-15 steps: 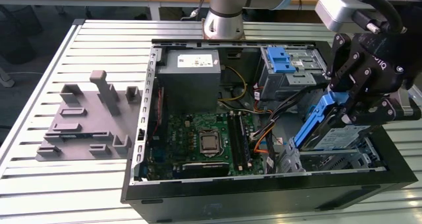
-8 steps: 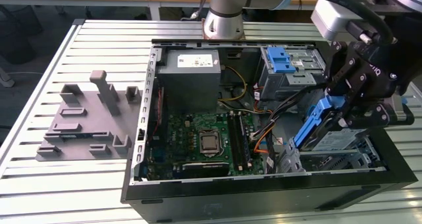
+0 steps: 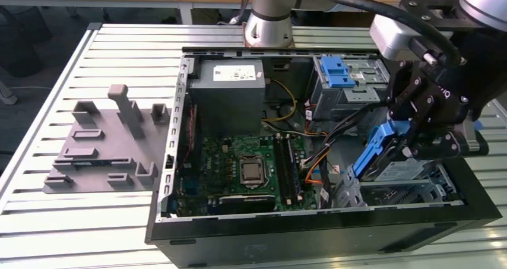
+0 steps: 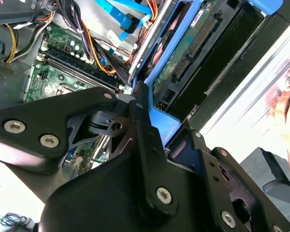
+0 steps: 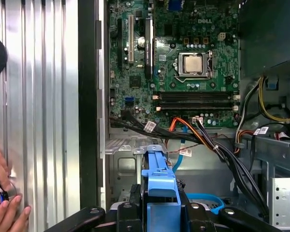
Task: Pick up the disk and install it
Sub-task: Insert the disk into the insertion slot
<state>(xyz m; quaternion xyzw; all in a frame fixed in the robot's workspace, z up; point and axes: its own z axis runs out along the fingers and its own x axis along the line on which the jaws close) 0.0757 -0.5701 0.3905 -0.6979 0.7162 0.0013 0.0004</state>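
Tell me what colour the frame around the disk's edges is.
Blue. The frame on the disk shows best in the exterior view.

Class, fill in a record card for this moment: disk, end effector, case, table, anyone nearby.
disk: held tilted over the metal drive cage, not seated
end effector: shut on the disk's blue rail frame
case: open, with motherboard and grey power supply exposed
table: grey fixture lies beside the case, on the exterior view's left
hand: a person's, on the table next to the case
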